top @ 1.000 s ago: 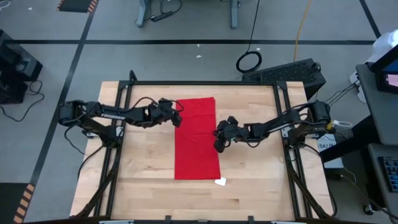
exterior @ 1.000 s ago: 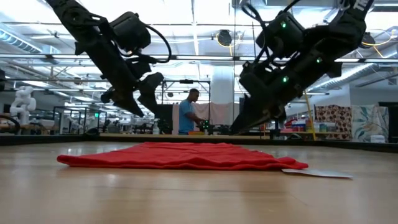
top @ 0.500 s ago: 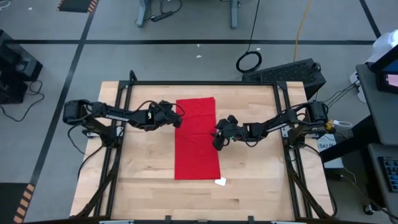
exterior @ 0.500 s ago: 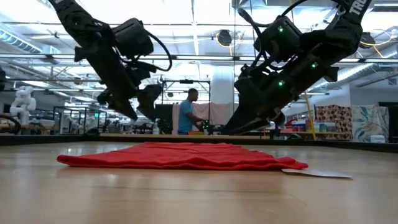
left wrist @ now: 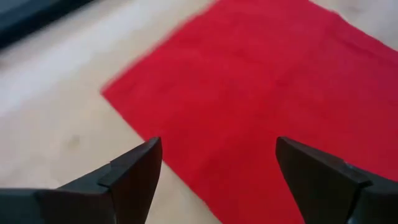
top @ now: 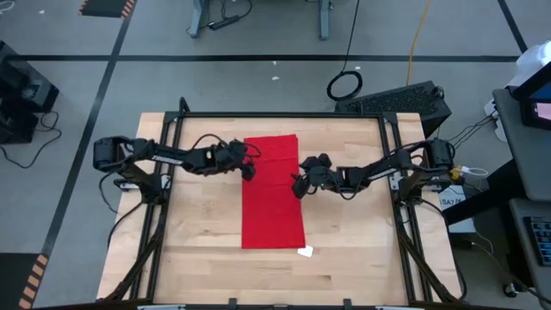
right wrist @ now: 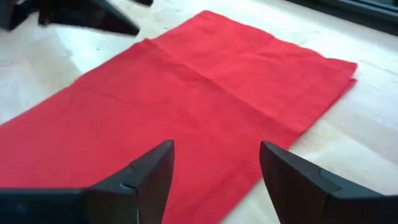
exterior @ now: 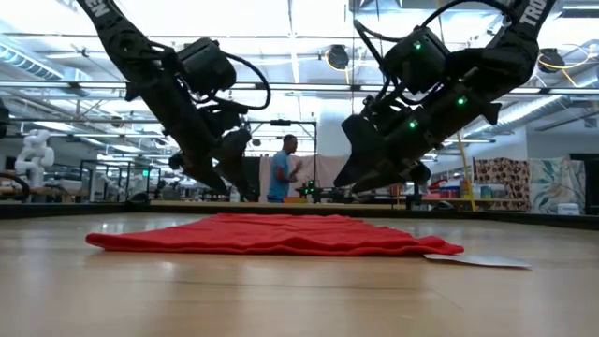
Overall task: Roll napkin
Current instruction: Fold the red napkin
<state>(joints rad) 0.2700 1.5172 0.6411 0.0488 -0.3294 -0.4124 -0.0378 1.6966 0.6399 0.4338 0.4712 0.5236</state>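
From above, the napkin [top: 273, 191] lies flat as a long red strip on the wooden table [top: 207, 232], held by neither arm. Compared with a second ago, the left gripper [top: 249, 166] has stayed near the strip's left edge, and the right gripper [top: 297, 183] has drawn up along the right edge. The cloth has not shifted. A small white tag [top: 305, 251] sits at the near right corner of the strip, well nearer the viewer than the right gripper. A black frame [top: 284, 115] borders the table.

At table height, the napkin [exterior: 271, 234] rests low and slightly rumpled. The left gripper [exterior: 229, 183] and right gripper [exterior: 360, 178] both hang above it without contact, the left one lower than before. A person [exterior: 284, 168] stands in the room beyond, between the two grippers.

Left wrist view: the fingers [left wrist: 134, 174] stand wide apart, with the napkin's [left wrist: 261, 93] edge directly below and ahead of them.

Right wrist view: the fingers [right wrist: 146, 177] are spread, where a second ago they were nearly together; the napkin [right wrist: 186, 106] spreads out beneath and ahead, nothing between the tips.
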